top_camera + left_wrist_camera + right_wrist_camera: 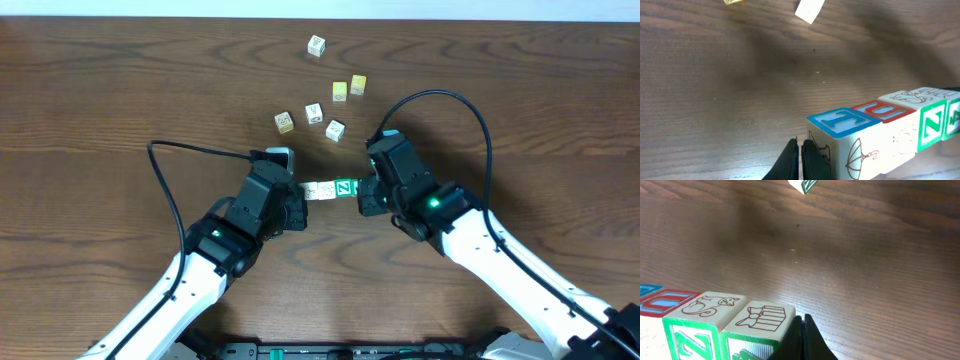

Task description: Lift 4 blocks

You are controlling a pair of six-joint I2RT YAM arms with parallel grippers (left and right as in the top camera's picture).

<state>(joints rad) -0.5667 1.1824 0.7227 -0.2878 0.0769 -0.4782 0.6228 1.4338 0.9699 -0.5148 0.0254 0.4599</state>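
The row of four blocks (331, 189) is clamped endwise. The left gripper (800, 152), fingers pressed together, is set against its blue-edged end, and the right gripper (802, 327), likewise closed, against its green end. Both arms should be raised level under equal inward pressure, lest it buckle.

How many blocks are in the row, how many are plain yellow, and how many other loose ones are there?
Blocks in the row: 4
Plain yellow blocks: 2
Other loose blocks: 4
Total: 10
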